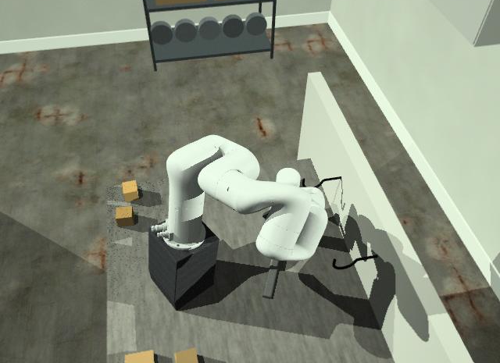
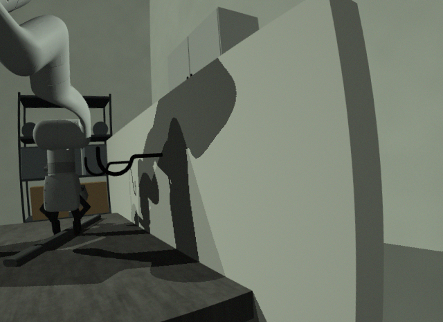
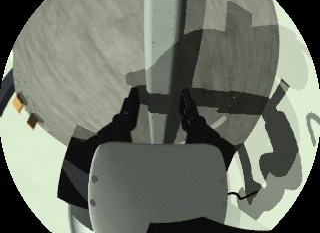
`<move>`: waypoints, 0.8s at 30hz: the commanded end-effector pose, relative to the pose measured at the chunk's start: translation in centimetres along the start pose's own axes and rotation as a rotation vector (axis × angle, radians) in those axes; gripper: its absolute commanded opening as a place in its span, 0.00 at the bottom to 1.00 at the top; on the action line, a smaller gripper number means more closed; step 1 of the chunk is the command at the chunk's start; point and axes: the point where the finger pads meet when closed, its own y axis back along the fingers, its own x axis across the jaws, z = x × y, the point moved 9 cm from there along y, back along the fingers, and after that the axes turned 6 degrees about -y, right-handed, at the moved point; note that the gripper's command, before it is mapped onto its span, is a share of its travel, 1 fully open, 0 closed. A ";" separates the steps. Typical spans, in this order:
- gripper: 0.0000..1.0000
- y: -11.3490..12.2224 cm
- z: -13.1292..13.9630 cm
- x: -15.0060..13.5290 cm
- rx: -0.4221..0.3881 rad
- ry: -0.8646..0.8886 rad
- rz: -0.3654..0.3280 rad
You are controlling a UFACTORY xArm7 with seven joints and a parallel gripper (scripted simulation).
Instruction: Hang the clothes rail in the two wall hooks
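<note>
Down low, the claw [image 2: 66, 228] straddles the clothes rail [image 2: 46, 244] lying flat on the counter [image 2: 150, 286], fingers partway closed, not yet gripping; both wall hooks [image 1: 354, 261] hang unused.

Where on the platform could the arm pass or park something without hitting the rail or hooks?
Free: floor strip between the black pedestal and the clothes rail, and the platform's near end beyond the near hook. Crowded: around the gripper, fingers straddling the rail, under both hooks.
</note>
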 end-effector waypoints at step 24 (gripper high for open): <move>0.00 1.0 -0.1 0.0 0.002 0.001 0.001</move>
